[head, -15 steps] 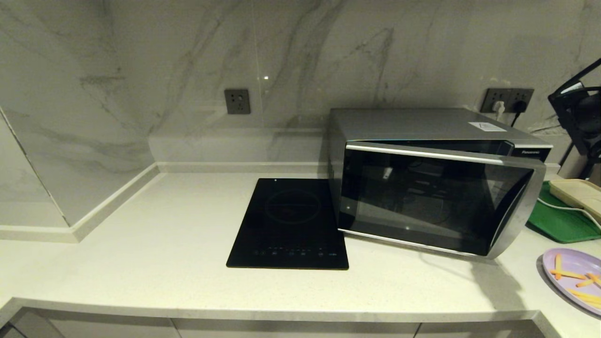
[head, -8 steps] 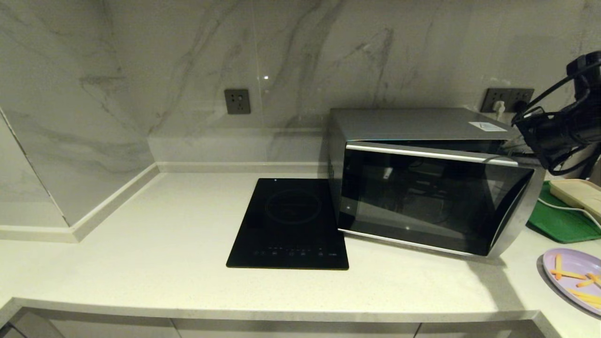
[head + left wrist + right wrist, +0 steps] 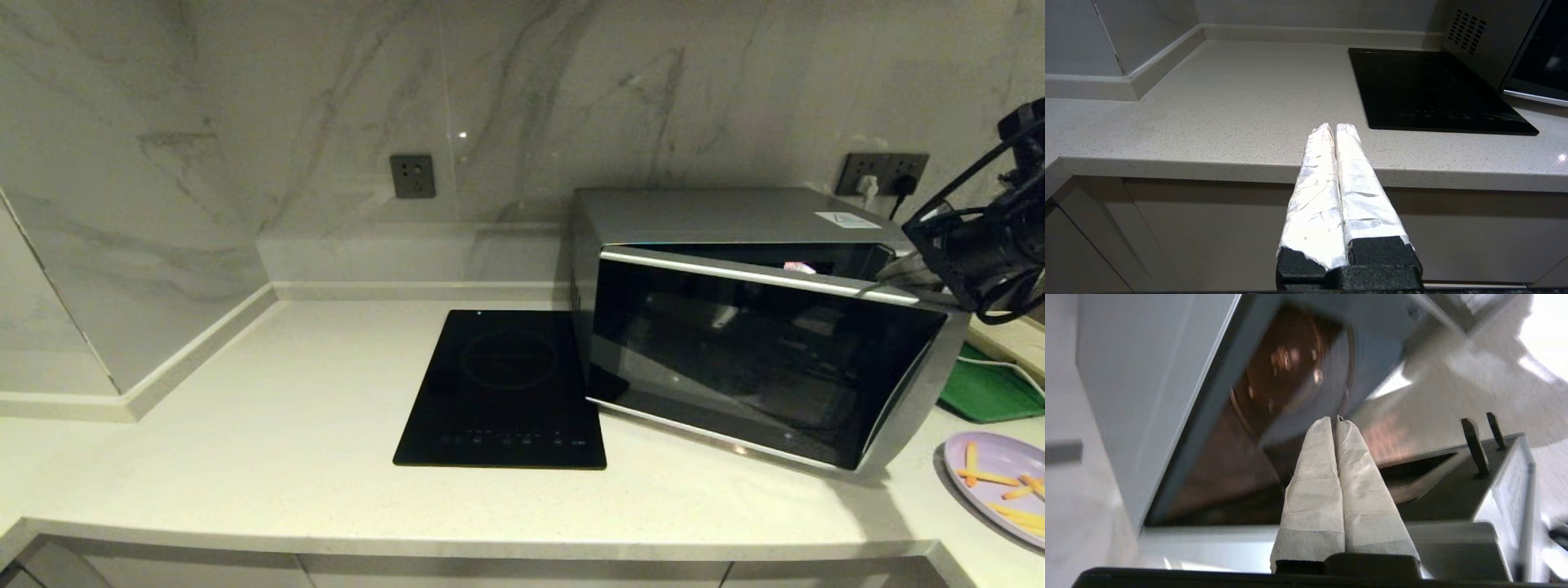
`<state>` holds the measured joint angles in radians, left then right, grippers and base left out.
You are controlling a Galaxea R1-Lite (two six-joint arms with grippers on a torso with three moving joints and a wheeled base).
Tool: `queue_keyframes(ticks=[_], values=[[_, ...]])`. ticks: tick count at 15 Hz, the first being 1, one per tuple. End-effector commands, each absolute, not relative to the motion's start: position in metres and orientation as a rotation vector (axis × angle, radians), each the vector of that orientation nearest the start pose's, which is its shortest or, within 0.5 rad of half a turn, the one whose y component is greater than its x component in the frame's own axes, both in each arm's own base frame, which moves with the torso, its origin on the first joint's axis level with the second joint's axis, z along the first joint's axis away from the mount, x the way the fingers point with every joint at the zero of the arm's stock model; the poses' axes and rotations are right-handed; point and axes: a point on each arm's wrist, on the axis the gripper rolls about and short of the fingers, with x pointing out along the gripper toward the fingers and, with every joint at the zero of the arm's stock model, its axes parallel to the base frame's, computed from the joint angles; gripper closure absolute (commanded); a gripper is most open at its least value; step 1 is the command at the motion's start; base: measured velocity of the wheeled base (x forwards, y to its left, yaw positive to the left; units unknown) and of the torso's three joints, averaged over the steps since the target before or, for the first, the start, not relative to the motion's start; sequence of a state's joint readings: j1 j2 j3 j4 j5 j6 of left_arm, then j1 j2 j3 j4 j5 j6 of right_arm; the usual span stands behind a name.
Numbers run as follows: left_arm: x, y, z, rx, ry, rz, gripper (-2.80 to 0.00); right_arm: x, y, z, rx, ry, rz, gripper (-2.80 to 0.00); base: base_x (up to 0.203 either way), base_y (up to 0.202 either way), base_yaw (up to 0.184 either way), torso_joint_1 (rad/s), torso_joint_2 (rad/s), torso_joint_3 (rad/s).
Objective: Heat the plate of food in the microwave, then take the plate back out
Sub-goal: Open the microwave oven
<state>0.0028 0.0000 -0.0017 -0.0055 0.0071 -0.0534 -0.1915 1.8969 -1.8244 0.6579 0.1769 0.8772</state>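
Note:
The silver microwave stands at the back right of the counter. Its dark glass door hangs ajar, swung out at its right side. My right gripper is shut with nothing in it. Its taped fingers are tucked behind the door's top right corner, in the gap to the oven body. The door's latch hooks and the dim cavity show in the right wrist view. The lavender plate of fries lies at the counter's right edge. My left gripper is parked shut in front of the counter's edge.
A flat black induction cooktop lies just left of the microwave. A green tray with a beige item and a white cable sits behind the plate. Wall sockets are behind the oven. A wall ledge juts out at the left.
My right arm came in from the right to the door's top right corner. The door then swung further out toward me. The left arm stayed still.

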Motion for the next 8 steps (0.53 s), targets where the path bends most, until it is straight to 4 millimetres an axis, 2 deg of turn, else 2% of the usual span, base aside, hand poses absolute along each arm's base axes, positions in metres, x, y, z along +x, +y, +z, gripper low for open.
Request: queue_keyframes(ticks=[1, 6, 8], values=[[-0.023, 0.0, 0.077, -0.054, -0.008, 0.011, 0.0, 0.311, -0.056, 0.298, 0.947, 0.693, -0.32, 0.0, 0.0, 0.0, 0.0, 0.0, 0.0, 0.0], [-0.023, 0.0, 0.077, -0.054, -0.008, 0.011, 0.0, 0.25, -0.041, 0.295, 0.803, 0.833, -0.293, 0.0, 0.0, 0.0, 0.0, 0.0, 0.0, 0.0], [-0.023, 0.0, 0.077, -0.054, -0.008, 0.011, 0.0, 0.231, -0.033, 0.296, 0.747, 0.847, -0.256, 0.0, 0.0, 0.0, 0.0, 0.0, 0.0, 0.0]])
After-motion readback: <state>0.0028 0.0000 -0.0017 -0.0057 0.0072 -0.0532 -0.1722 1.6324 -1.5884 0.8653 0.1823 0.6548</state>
